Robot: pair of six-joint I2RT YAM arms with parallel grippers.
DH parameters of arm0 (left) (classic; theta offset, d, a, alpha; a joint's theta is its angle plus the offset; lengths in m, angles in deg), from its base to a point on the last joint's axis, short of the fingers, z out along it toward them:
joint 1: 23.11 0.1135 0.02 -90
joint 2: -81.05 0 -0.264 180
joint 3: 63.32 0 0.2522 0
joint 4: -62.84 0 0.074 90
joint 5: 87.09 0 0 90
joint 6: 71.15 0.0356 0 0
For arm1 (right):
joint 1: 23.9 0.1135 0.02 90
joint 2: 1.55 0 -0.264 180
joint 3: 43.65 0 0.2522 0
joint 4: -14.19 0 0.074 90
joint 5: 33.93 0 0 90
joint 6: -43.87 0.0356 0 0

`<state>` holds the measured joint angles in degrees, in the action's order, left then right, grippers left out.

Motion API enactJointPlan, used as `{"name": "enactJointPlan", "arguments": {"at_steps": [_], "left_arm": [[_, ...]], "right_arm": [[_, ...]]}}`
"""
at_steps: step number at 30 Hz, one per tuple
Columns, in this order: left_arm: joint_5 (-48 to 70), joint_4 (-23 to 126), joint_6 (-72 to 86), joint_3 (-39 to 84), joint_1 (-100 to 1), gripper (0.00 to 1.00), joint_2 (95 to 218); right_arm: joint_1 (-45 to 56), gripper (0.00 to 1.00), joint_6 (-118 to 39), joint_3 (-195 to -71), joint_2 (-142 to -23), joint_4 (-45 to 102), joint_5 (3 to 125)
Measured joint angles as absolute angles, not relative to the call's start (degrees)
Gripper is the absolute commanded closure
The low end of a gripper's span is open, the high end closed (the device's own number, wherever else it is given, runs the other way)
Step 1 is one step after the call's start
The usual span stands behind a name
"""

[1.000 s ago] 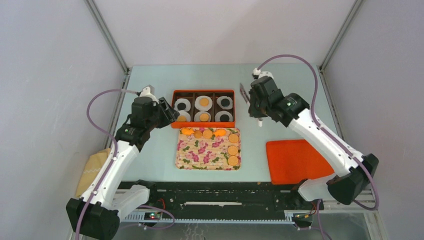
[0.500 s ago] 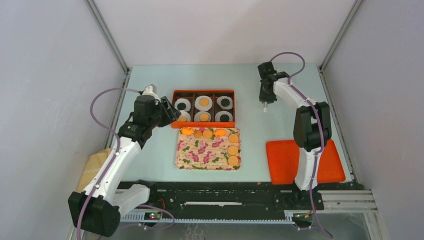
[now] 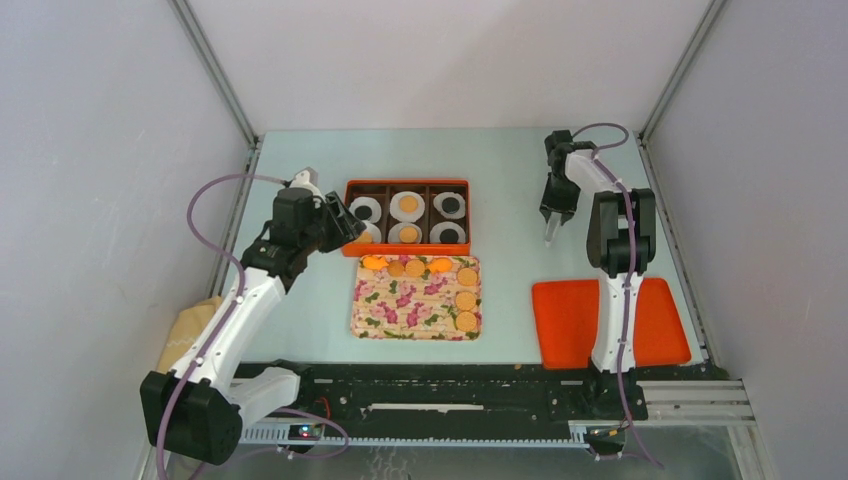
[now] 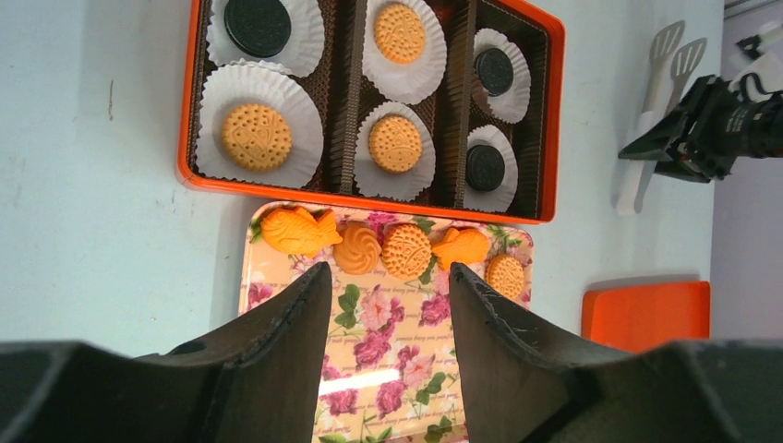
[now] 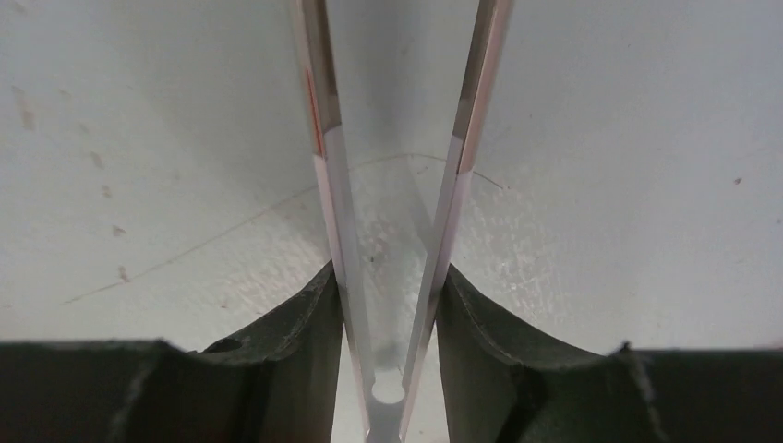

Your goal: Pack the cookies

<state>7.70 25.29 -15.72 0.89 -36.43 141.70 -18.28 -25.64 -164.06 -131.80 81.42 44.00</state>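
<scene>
Cookies (image 4: 406,250) untouched; right gripper (image 5: 388,277) around tongs (image 5: 329,185)

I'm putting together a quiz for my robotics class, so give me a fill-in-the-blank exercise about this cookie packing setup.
1. The right gripper is shut on a pair of ____.
2. The orange box holds ____ paper cups.
3. The loose cookies lie on a tray with a ____ pattern.
4. The left gripper is ____.
Missing words: tongs, six, floral, open.
</scene>
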Motion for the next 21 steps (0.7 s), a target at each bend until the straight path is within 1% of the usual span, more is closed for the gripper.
{"name": "enactJointPlan", "arguments": {"at_steps": [8, 10, 11, 13, 14, 15, 16, 18, 21], "left_arm": [[7.88, 26.23, -15.83, 0.89, -36.43, 0.46, 141.74], [7.88, 26.32, -15.89, 0.89, -36.43, 0.46, 141.74], [7.9, 26.32, -15.91, 0.89, -36.43, 0.46, 141.74], [7.9, 26.32, -16.07, 0.87, -36.43, 0.46, 141.74], [7.9, 26.38, -16.18, 0.81, -36.43, 0.45, 141.72], [7.9, 26.32, -16.24, 0.81, -36.43, 0.45, 141.7], [7.9, 26.36, -16.28, 0.81, -36.43, 0.45, 141.67], [7.9, 26.38, -16.31, 0.78, -36.43, 0.45, 141.56], [7.9, 26.51, -16.33, 0.78, -36.43, 0.45, 141.26]], "right_arm": [[-17.16, 0.57, -29.18, -163.95, -131.89, 83.89, 44.02], [-15.87, 0.56, -30.6, -163.95, -131.91, 84.55, 43.34], [-15.0, 0.52, -31.5, -163.95, -131.96, 84.98, 42.88], [-13.49, 0.39, -32.83, -163.95, -131.96, 85.77, 41.64], [-12.77, 0.36, -33.25, -163.88, -131.96, 86.05, 40.98], [-12.16, 0.29, -34.12, -163.84, -131.96, 86.4, 39.93], [-11.85, 0.26, -34.34, -163.73, -131.85, 86.47, 39.36], [-11.3, 0.23, -34.93, -163.32, -131.48, 86.43, 38.31], [-11.41, 0.23, -35.41, -161.13, -129.86, 84.92, 38.73]]}}
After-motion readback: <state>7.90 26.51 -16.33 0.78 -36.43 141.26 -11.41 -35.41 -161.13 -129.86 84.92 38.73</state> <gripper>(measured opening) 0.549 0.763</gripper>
